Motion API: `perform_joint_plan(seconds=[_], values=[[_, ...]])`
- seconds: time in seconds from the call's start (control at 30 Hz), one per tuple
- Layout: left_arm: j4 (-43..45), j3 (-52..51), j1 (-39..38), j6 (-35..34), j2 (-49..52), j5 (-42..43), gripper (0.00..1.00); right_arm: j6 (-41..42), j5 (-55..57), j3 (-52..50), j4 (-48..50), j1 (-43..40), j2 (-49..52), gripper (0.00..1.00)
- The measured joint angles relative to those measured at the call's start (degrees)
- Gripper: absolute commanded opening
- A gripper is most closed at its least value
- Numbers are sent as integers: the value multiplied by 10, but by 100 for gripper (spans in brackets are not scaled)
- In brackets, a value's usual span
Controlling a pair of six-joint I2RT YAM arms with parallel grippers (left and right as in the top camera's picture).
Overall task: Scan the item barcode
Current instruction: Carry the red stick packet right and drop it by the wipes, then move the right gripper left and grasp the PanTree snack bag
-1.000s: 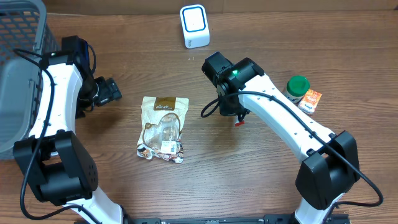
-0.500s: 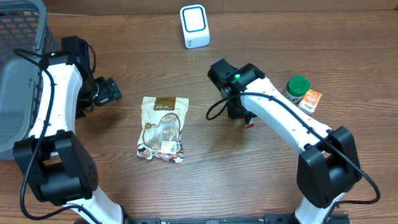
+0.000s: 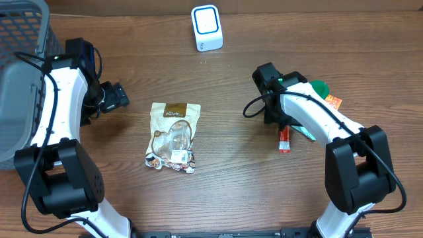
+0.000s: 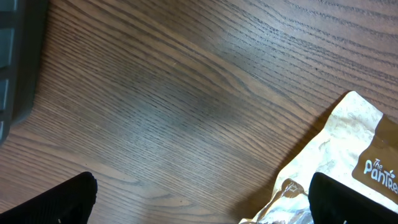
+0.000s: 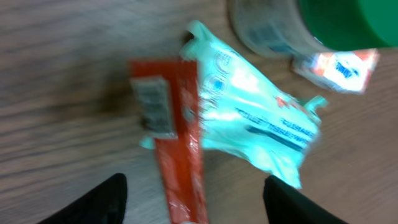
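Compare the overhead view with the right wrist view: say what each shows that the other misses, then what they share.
Overhead only: the white scanner, the snack pouch and the grey basket. Right wrist only: what looks like a barcode panel on the red stick packet, blurred. Both: the red stick packet, the teal packet touching it, the green-lidded jar and the small orange packet.

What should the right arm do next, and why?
Probably lift the right tool straight up and clear. Its fingers stand apart, and the red packet lies ungripped on the table against the teal pouch.
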Motion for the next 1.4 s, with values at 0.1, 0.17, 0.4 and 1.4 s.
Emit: perform_joint_plan(seconds=[0.1,0.17,0.4,1.4], values=[[0,0,0,0,0,0,100,0,-24,0,23,1,0,75],[0,0,0,0,0,0,100,0,-48,0,42,4,0,76],[0,0,0,0,0,0,100,4,-169,0,137,41,0,77],[0,0,0,0,0,0,100,75,-144,-2,490,344,97,82]])
